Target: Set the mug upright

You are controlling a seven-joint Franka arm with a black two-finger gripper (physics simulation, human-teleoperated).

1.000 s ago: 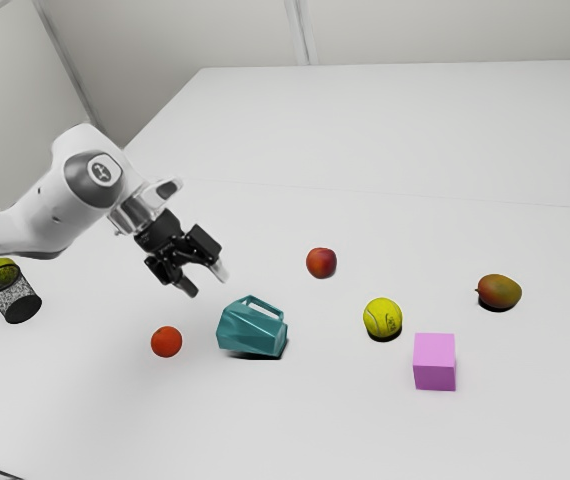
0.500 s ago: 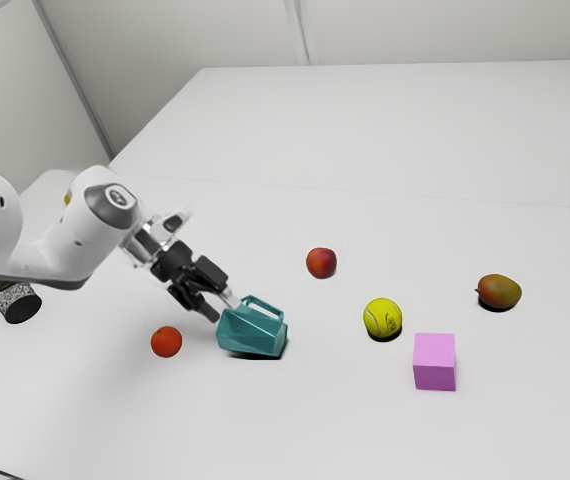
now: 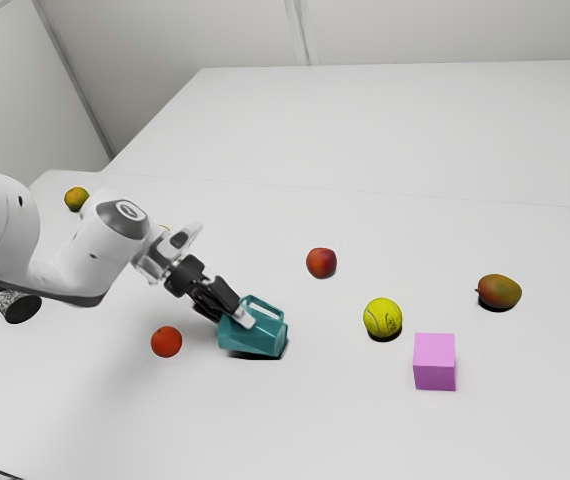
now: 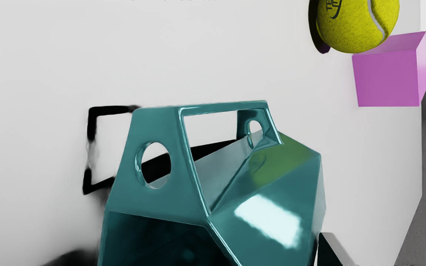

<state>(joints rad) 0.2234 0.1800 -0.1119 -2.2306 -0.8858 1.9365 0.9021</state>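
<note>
My gripper (image 3: pixel 227 317) is low over the exterior view's left end of the teal mug (image 3: pixel 255 336), one pale fingertip overlapping its near side. The mug lies on its side on the table, handle upward. In the wrist view, the dark mouth of the mug (image 4: pixel 272 177) faces my hand, and the handle stands above it. My gripper (image 4: pixel 202 258) is open around the body, with one fingertip beside the wall; the other finger is not clearly visible there.
A red-orange ball (image 3: pixel 166 341) lies near the mug. Farther off are a peach (image 3: pixel 321 263), a tennis ball (image 3: pixel 382 318), a pink cube (image 3: pixel 434 362) and a mango (image 3: pixel 499 292). A black mesh cup (image 3: pixel 15 304) lies by the arm, and a green-orange fruit (image 3: pixel 76 198) behind it.
My hand has come down toward the exterior view's right, from above and beside the mug to its mouth end. The mug has not visibly moved.
</note>
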